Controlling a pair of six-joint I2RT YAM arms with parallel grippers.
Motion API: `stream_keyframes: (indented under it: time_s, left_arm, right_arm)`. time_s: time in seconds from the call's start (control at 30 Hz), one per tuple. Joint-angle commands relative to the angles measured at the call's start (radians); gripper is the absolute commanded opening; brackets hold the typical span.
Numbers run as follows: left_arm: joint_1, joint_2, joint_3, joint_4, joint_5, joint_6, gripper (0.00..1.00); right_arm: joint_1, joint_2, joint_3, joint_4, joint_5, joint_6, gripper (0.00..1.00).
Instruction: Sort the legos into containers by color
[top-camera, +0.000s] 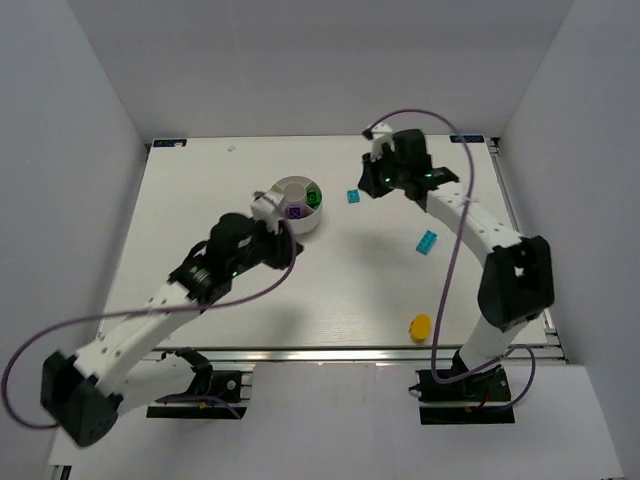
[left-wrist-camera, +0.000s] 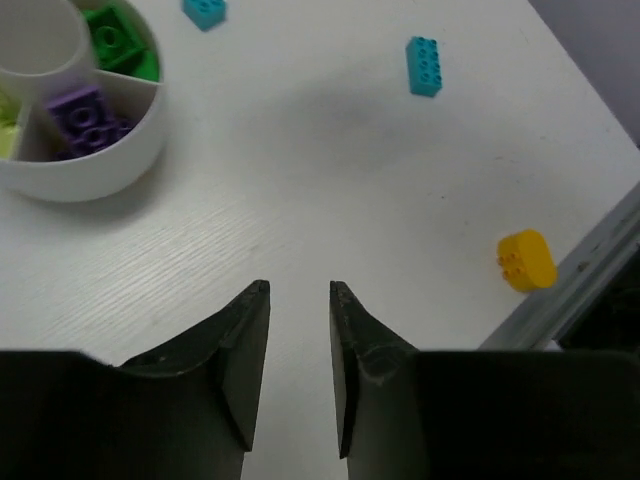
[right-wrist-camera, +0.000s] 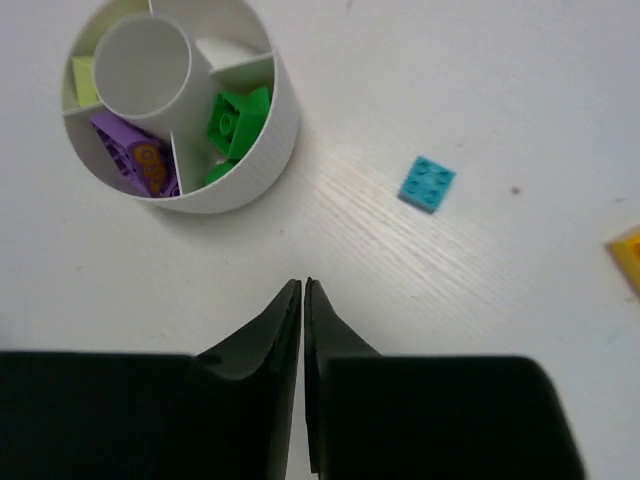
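The round white divided dish (top-camera: 304, 225) (left-wrist-camera: 100, 168) (right-wrist-camera: 268, 150) holds green legos (right-wrist-camera: 235, 125), purple ones (right-wrist-camera: 120, 148) with a small orange piece on them, and a lime one (right-wrist-camera: 84, 80). Its central well is empty. On the table lie a small square cyan lego (top-camera: 354, 196) (right-wrist-camera: 427, 183), a long cyan lego (top-camera: 427, 241) (left-wrist-camera: 423, 66) and a rounded yellow-orange lego (top-camera: 421, 326) (left-wrist-camera: 525, 260). My left gripper (top-camera: 284, 240) (left-wrist-camera: 300, 287) hangs just near-right of the dish, jaws a narrow gap apart, empty. My right gripper (top-camera: 372, 183) (right-wrist-camera: 303, 282) is shut and empty just right of the square cyan lego.
The table's metal front rail (left-wrist-camera: 590, 270) runs close to the yellow-orange lego. White walls enclose the table on the left, back and right. The right arm's purple cable (top-camera: 450, 260) loops over the table's right side.
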Motion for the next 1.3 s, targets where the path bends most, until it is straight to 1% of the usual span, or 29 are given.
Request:
stream_keyframes:
  time_s: [0.0, 0.03, 0.07, 0.1, 0.13, 0.17, 0.2, 0.23, 0.27, 0.3, 0.33, 0.37, 0.4, 0.43, 0.47, 0.5, 0.53, 0.57, 0.6, 0.67, 0.8, 0.93, 1.27]
  left_arm:
    - [-0.015, 0.215, 0.168, 0.076, 0.150, -0.072, 0.46]
    - [-0.027, 0.274, 0.213, 0.073, 0.124, -0.104, 0.57]
    - [-0.027, 0.398, 0.262, 0.065, 0.107, -0.119, 0.63]
    - [-0.040, 0.458, 0.380, 0.038, 0.099, -0.126, 0.67]
    - [-0.055, 0.523, 0.443, 0.016, 0.063, -0.138, 0.77]
    - [-0.064, 0.653, 0.512, -0.007, 0.044, -0.146, 0.79]
    - [-0.064, 0.713, 0.578, -0.050, 0.027, -0.152, 0.79]
    - [-0.076, 0.774, 0.708, -0.074, 0.006, -0.168, 0.79]
    - [-0.090, 0.895, 0.776, -0.102, -0.054, -0.179, 0.79]
    - [-0.090, 0.954, 0.845, -0.154, -0.066, -0.187, 0.79]
    - [-0.102, 1.070, 0.991, -0.221, -0.191, -0.211, 0.77]
    - [-0.113, 1.124, 1.058, -0.243, -0.223, -0.221, 0.75]
    - [-0.113, 1.178, 1.123, -0.266, -0.256, -0.242, 0.72]
    - [-0.122, 1.227, 1.246, -0.283, -0.299, -0.253, 0.68]
    - [-0.123, 1.317, 1.299, -0.302, -0.371, -0.258, 0.67]
    - [-0.123, 1.359, 1.350, -0.314, -0.410, -0.273, 0.65]
    - [-0.123, 1.397, 1.438, -0.323, -0.442, -0.276, 0.64]
    - [-0.123, 1.428, 1.474, -0.326, -0.502, -0.279, 0.64]
    - [-0.123, 1.474, 1.493, -0.317, -0.523, -0.281, 0.63]
    - [-0.123, 1.491, 1.491, -0.262, -0.574, -0.278, 0.64]
    - [-0.123, 1.528, 1.484, -0.194, -0.674, -0.255, 0.70]
    - [-0.123, 1.574, 1.491, -0.154, -0.712, -0.232, 0.71]
    - [-0.113, 1.645, 1.505, -0.104, -0.685, -0.251, 0.78]
  right_arm:
    - [-0.092, -0.131, -0.061, 0.044, -0.128, 0.093, 0.08]
    - [-0.132, -0.165, -0.077, 0.014, -0.206, 0.108, 0.08]
    - [-0.178, -0.184, -0.097, 0.000, -0.255, 0.119, 0.23]
    - [-0.200, -0.220, -0.138, -0.006, -0.304, 0.128, 0.41]
    - [-0.247, -0.236, -0.161, -0.011, -0.385, 0.137, 0.58]
    - [-0.298, -0.257, -0.184, -0.010, -0.424, 0.147, 0.76]
    - [-0.322, -0.295, -0.239, 0.001, -0.458, 0.154, 0.79]
    - [-0.370, -0.317, -0.273, 0.039, -0.502, 0.188, 0.79]
    - [-0.413, -0.343, -0.308, 0.076, -0.524, 0.205, 0.72]
    - [-0.433, -0.387, -0.365, 0.104, -0.538, 0.225, 0.62]
    - [-0.509, -0.423, -0.370, 0.107, -0.530, 0.231, 0.34]
    - [-0.510, -0.423, -0.370, 0.087, -0.511, 0.223, 0.25]
    - [-0.537, -0.446, -0.359, 0.072, -0.494, 0.213, 0.17]
    - [-0.548, -0.458, -0.359, 0.060, -0.492, 0.202, 0.09]
    - [-0.566, -0.484, -0.361, 0.061, -0.490, 0.203, 0.09]
    - [-0.583, -0.498, -0.380, 0.073, -0.515, 0.208, 0.09]
    - [-0.589, -0.509, -0.390, 0.082, -0.529, 0.214, 0.09]
    - [-0.602, -0.523, -0.397, 0.099, -0.541, 0.217, 0.09]
    - [-0.614, -0.527, -0.404, 0.104, -0.562, 0.217, 0.10]
    - [-0.625, -0.530, -0.411, 0.105, -0.581, 0.216, 0.10]
    - [-0.649, -0.527, -0.411, 0.102, -0.647, 0.226, 0.10]
    - [-0.660, -0.540, -0.416, 0.113, -0.662, 0.233, 0.13]
    - [-0.677, -0.544, -0.431, 0.139, -0.687, 0.254, 0.15]
